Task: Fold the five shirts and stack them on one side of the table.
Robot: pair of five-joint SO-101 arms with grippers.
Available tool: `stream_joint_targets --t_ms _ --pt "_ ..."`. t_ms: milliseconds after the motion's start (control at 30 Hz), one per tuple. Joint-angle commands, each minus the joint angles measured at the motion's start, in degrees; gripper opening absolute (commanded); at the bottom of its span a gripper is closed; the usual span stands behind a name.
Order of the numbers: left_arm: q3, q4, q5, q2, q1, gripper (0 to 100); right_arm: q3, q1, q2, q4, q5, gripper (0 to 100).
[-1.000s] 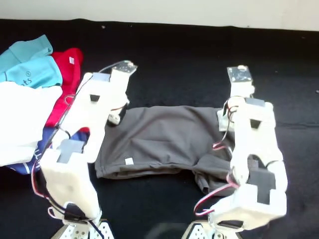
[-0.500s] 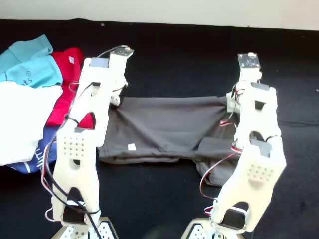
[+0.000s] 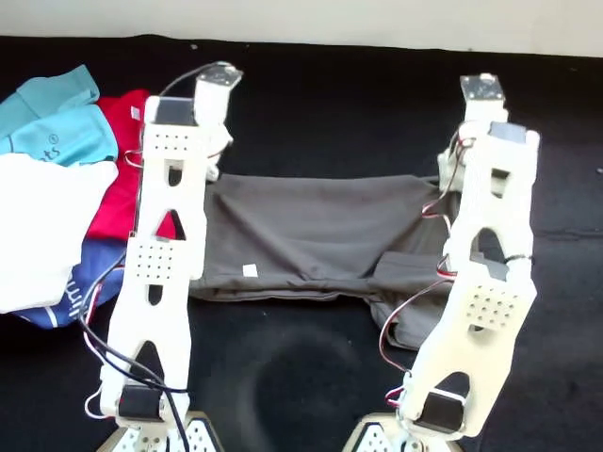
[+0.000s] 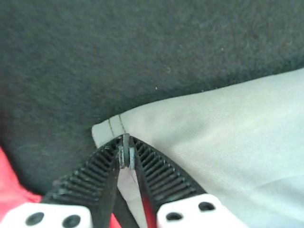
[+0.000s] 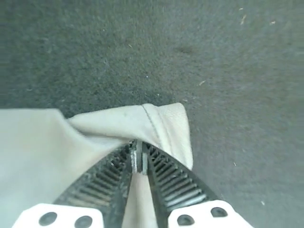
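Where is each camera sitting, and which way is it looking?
High view: off the arms, on the side of their bases, looking down over the black table; shows the left arm, the right arm, the gray shirt between them and the pile of shirts.
Left wrist view: on the left arm's wrist, looking along the left gripper, shut on a gray shirt corner.
Right wrist view: on the right arm's wrist, looking along the right gripper, shut on another corner.
Shared: all three show the gray shirt and the black table.

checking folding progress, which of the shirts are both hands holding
The grey shirt, spread mid-table: the left hand and right hand each pinch a far corner. The teal, red, white and blue shirts lie heaped beside the left arm.
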Motion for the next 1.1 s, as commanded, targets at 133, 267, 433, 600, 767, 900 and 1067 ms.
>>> stream_joint_targets --t_ms 133,267,433,600,767,900,1067 --pt "9.71 0.79 1.67 -15.78 1.71 1 -20.53 0.84 -0.57 14.20 -0.44 0.7" --pt "28.00 0.70 2.46 -30.46 1.71 1 -30.29 0.57 -0.13 20.26 -0.44 0.7" --pt "53.76 0.26 2.11 -46.02 2.33 1 -38.11 0.57 -0.13 25.01 -0.18 0.7" --pt "73.98 -5.63 2.11 -55.69 4.00 1 -39.43 0.57 -0.40 25.80 -0.35 0.7" --pt "91.56 -16.00 2.11 -61.76 5.23 1 -39.87 0.66 -0.66 25.98 -0.35 0.7" --pt "103.43 -23.03 2.11 -65.45 5.05 1 -39.34 0.75 -2.86 26.07 -0.35 0.7" --pt "112.48 -26.20 2.11 -70.37 5.23 1 -39.25 0.57 -7.34 26.07 -0.35 0.7"
